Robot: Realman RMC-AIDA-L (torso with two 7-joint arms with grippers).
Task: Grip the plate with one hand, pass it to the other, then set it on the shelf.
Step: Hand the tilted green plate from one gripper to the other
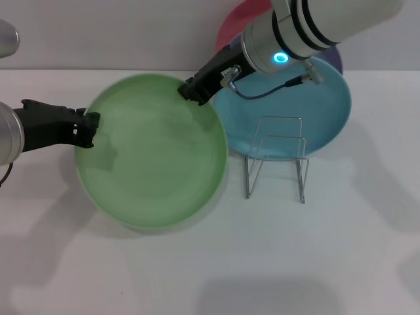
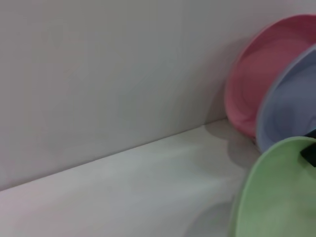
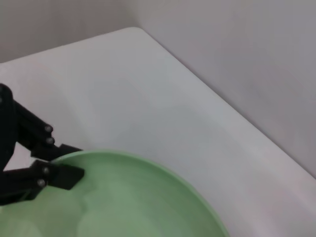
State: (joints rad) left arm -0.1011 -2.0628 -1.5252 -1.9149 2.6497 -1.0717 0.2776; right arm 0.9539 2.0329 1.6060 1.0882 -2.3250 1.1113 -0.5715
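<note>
The light green plate [image 1: 154, 161] hangs just above the white table, left of centre. My left gripper [image 1: 88, 129], black on the silver-grey arm, is shut on its left rim; it also shows in the right wrist view [image 3: 69, 165] clamped over the plate [image 3: 128, 202]. My right gripper [image 1: 192, 90], black on the white banded arm with the blue ring, is closing on the plate's far right rim. The plate's edge [image 2: 281, 197] shows in the left wrist view. The silver wire rack [image 1: 277, 157] stands to the plate's right.
A turquoise plate [image 1: 321, 118] stands in the rack. A pink plate [image 2: 261, 79] and a lavender plate [image 2: 289, 113] stand in the rack too, behind my right arm. The wall runs close along the table's far edge.
</note>
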